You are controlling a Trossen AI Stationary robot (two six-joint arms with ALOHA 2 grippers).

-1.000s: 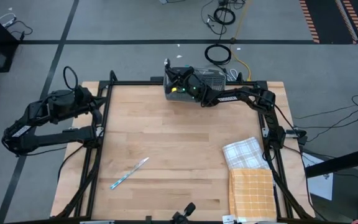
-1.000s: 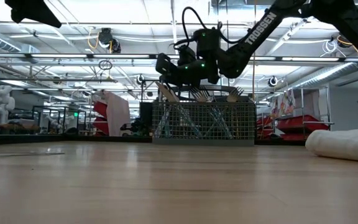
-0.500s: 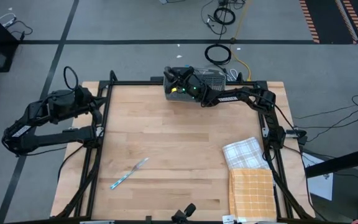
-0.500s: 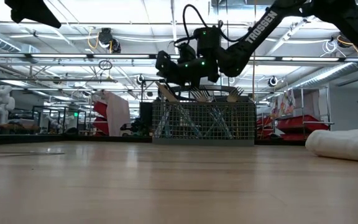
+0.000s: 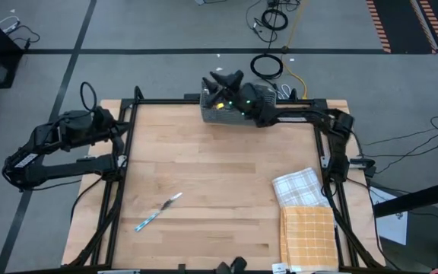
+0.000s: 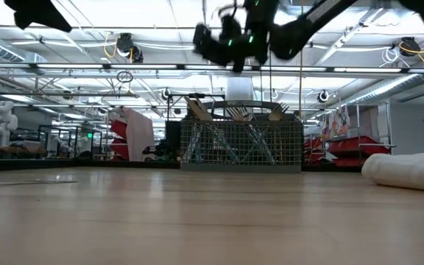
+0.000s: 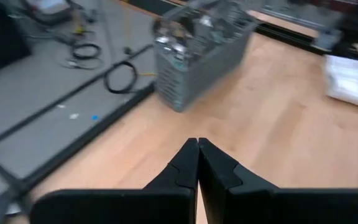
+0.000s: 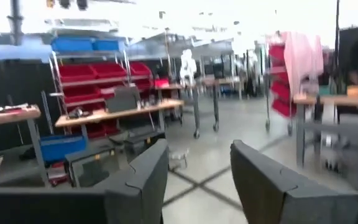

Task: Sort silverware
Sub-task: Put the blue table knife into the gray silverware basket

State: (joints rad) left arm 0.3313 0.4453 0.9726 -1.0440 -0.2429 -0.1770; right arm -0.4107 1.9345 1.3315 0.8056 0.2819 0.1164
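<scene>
One piece of silverware (image 5: 158, 211) with a light blue handle lies flat on the wooden table, near the front left. More silverware (image 6: 234, 112) stands upright in the grey mesh caddy (image 6: 241, 143) at the table's far edge. My right gripper (image 5: 223, 78) hovers open above the caddy (image 5: 242, 105) with nothing between its fingers; in its wrist view it (image 8: 197, 168) faces the room beyond. At the table's left edge my left gripper (image 7: 197, 149) waits shut, pointing toward the caddy (image 7: 201, 53).
A white checked towel (image 5: 299, 186) and an orange checked towel (image 5: 308, 236) lie at the front right; the white one (image 6: 407, 171) shows as a roll in the low view. Bare wood stretches across the table's middle. Cables lie on the floor beyond the far edge.
My right gripper has risen from just over the caddy's top to well above it, shifted slightly toward the table's far edge, and opened. The silverware on the table and my left arm have kept still.
</scene>
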